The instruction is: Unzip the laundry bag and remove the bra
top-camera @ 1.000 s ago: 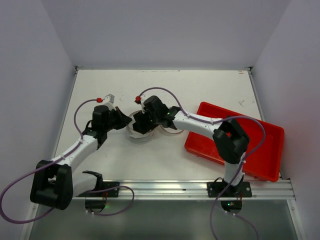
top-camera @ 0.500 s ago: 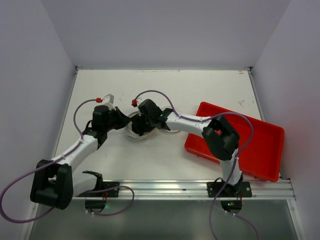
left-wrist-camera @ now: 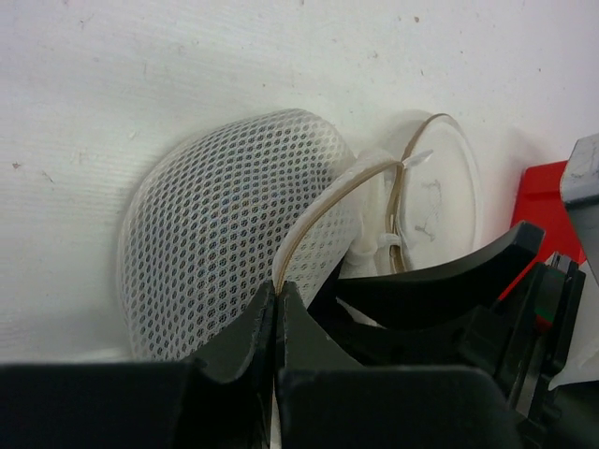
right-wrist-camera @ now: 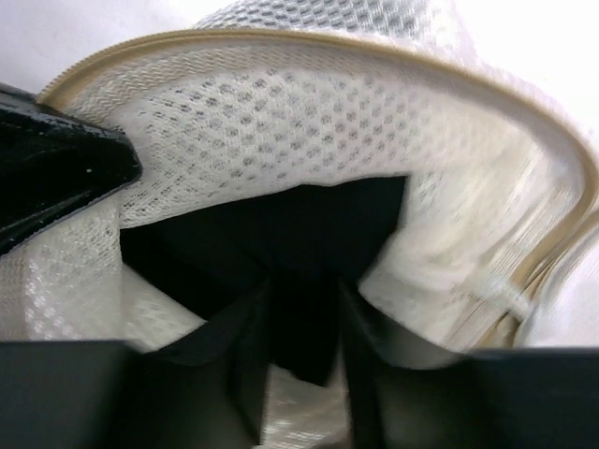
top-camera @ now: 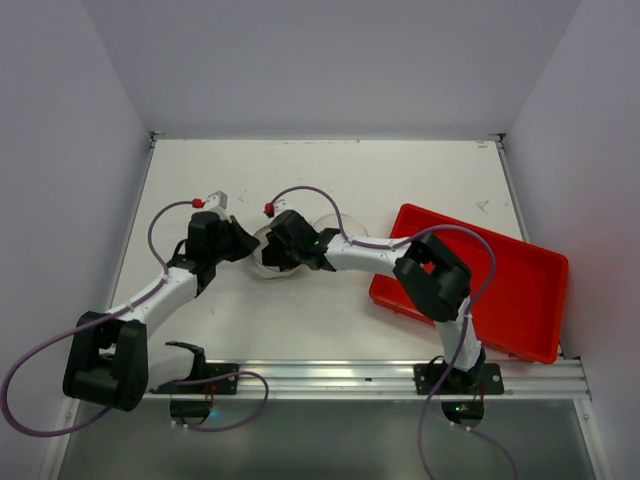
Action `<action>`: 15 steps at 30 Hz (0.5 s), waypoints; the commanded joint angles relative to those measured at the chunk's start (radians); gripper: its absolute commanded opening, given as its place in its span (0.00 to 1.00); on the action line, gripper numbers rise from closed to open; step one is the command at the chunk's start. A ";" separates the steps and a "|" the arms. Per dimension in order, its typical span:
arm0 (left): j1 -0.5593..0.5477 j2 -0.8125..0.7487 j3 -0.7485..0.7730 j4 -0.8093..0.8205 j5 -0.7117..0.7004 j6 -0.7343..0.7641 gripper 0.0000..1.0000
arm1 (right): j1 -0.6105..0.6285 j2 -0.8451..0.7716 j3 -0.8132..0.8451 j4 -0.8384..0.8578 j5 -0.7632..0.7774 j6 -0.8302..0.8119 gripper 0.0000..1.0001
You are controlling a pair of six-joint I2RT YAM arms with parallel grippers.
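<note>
- laundry bag (left-wrist-camera: 225,224) lies mid-table (top-camera: 330,170), left of the red tray (top-camera: 500,290); it is open, long axis left-right, mesh dome on the left, clear half on the right
- left gripper (left-wrist-camera: 278,299) is clenched on the bag's tan rim
- right gripper (right-wrist-camera: 304,299) is inside the bag with dark cloth (right-wrist-camera: 234,243) at its fingers; blurred, so the grip cannot be told
- in the top view both grippers hide most of the bag

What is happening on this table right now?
The left gripper pinches the rim of the laundry bag, holding it open. The right gripper reaches inside the bag, where a dark item, possibly the bra, lies between its fingers; the blur hides whether it is gripped. The red tray lies off to the right.
</note>
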 commanded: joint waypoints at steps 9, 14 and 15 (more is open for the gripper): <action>0.022 -0.015 -0.006 -0.011 -0.072 0.011 0.00 | -0.002 -0.151 -0.180 0.176 0.060 0.036 0.00; 0.023 -0.005 -0.003 -0.014 -0.079 0.012 0.00 | -0.002 -0.345 -0.289 0.287 0.058 0.003 0.00; 0.022 -0.005 -0.003 -0.015 -0.084 0.014 0.00 | -0.002 -0.370 -0.318 0.299 0.054 -0.003 0.00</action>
